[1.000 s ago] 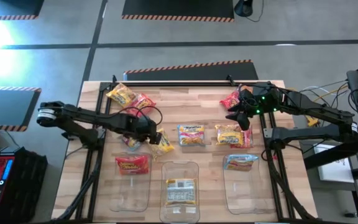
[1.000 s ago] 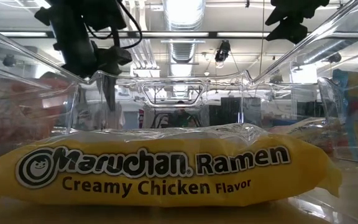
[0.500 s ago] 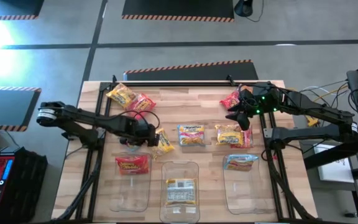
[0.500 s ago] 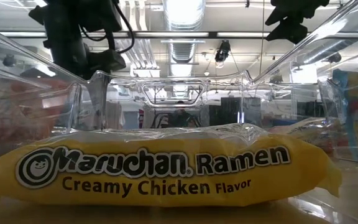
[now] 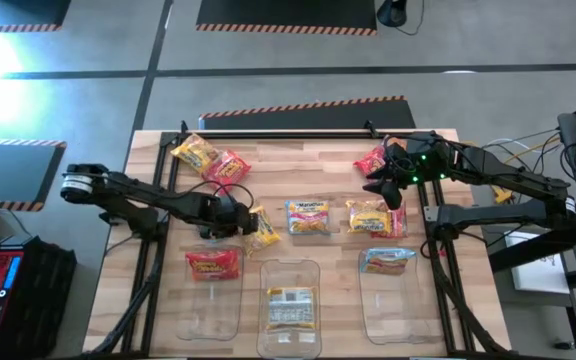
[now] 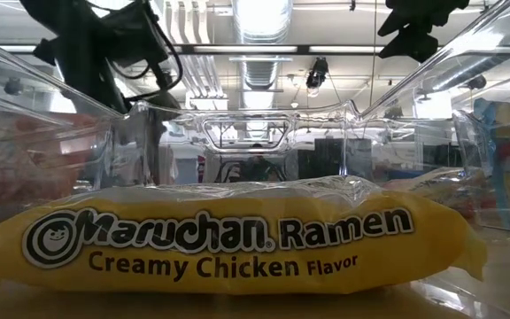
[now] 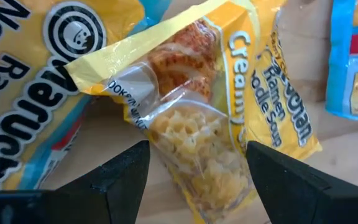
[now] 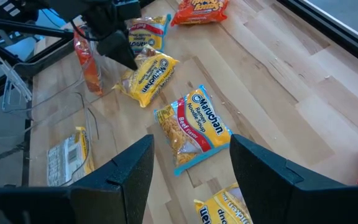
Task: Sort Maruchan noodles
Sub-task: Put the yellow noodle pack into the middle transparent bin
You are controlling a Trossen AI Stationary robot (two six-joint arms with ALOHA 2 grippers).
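My left gripper [image 5: 238, 218] [image 7: 194, 180] is open and low over the table. Its fingers stand on either side of one end of a yellow Creamy Chicken packet [image 7: 210, 124] [image 5: 260, 228] that lies flat on the wood. My right gripper [image 5: 388, 182] [image 8: 191, 180] is open and waits above the table's far right, beside a red packet [image 5: 371, 162]. Other packets lie loose: a yellow one [image 5: 196, 152], a red one [image 5: 228, 165], a blue-and-yellow one [image 5: 307, 217] [image 8: 194, 130] and a yellow one [image 5: 368, 216].
Three clear bins stand along the near edge. The left bin [image 5: 211, 305] holds a red packet [image 5: 213, 264], the middle bin [image 5: 290, 270] a yellow packet [image 5: 290, 307] [image 6: 237, 248], and the right bin [image 5: 393, 310] a light blue packet [image 5: 388, 260]. Bare wood shows in the far middle.
My left gripper has shifted a little toward the table's near-left, staying open beside the yellow packet. The packet has stayed where it was, and my right arm has kept still.
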